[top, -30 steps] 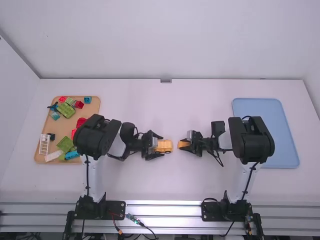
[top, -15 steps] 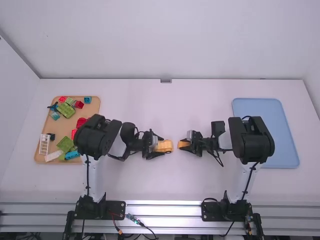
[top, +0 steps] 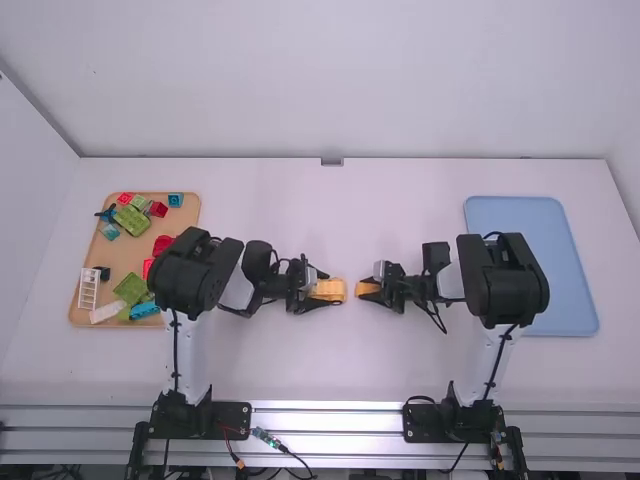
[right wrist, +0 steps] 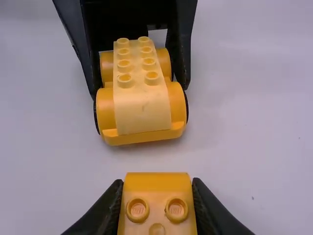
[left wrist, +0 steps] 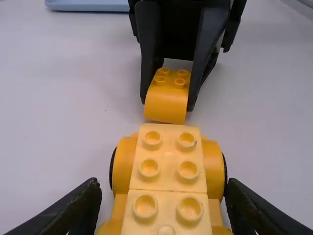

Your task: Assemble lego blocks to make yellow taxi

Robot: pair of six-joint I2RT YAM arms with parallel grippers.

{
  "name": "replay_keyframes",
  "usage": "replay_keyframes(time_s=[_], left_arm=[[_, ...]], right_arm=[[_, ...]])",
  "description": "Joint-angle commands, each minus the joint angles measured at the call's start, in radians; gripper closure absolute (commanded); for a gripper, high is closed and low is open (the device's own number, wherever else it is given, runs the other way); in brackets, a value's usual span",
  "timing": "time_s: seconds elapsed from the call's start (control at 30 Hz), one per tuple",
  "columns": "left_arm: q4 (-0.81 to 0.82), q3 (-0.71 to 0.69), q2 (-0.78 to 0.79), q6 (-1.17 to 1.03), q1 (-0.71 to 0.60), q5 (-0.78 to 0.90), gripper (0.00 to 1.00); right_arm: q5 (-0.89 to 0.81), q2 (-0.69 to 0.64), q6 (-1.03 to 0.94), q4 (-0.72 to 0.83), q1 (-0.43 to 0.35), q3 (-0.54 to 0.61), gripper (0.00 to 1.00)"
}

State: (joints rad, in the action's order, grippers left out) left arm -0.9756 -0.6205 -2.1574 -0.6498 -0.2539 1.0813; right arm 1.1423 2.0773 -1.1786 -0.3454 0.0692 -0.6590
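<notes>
In the high view, my left gripper [top: 326,289] stands open around the yellow wheeled car base [top: 333,290] near the table's middle. In the left wrist view my left gripper [left wrist: 165,196] has a finger on each side of the car base [left wrist: 168,169], which carries a pale yellow studded top. Just right of it, my right gripper [top: 370,287] is shut on a small yellow block [top: 367,288], with a narrow gap between block and car base. Seen in the right wrist view, my right gripper [right wrist: 157,188] grips this block [right wrist: 156,182], studs up.
On the left is a tan tray [top: 122,260] with several green, red, blue and white pieces, partly behind the left arm. A blue tray [top: 562,270] lies at the right, partly behind the right arm.
My left gripper has closed slightly around the car base. The right arm has stayed still with its block.
</notes>
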Motion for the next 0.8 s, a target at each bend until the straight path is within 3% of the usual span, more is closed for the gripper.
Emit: replay_keyframes(time_s=[0.0,0.2,0.57,0.77], left_arm=[[0.007,0.002,-0.018,-0.001,-0.010,0.031,0.36],[0.007,0.013,-0.018,-0.058,-0.016,0.023,0.50],[-0.002,0.048,-0.018,-0.110,-0.008,-0.027,0.53],[0.008,0.040,-0.018,-0.102,-0.015,-0.027,0.56]], right_arm=[[0.017,0.014,0.000,0.002,0.003,0.003,0.80],[0.018,0.014,0.000,0.002,0.003,0.003,0.80],[0.017,0.009,0.133,-0.074,0.003,0.003,0.83],[0.001,-0.064,0.181,-0.033,0.009,0.005,0.86]])
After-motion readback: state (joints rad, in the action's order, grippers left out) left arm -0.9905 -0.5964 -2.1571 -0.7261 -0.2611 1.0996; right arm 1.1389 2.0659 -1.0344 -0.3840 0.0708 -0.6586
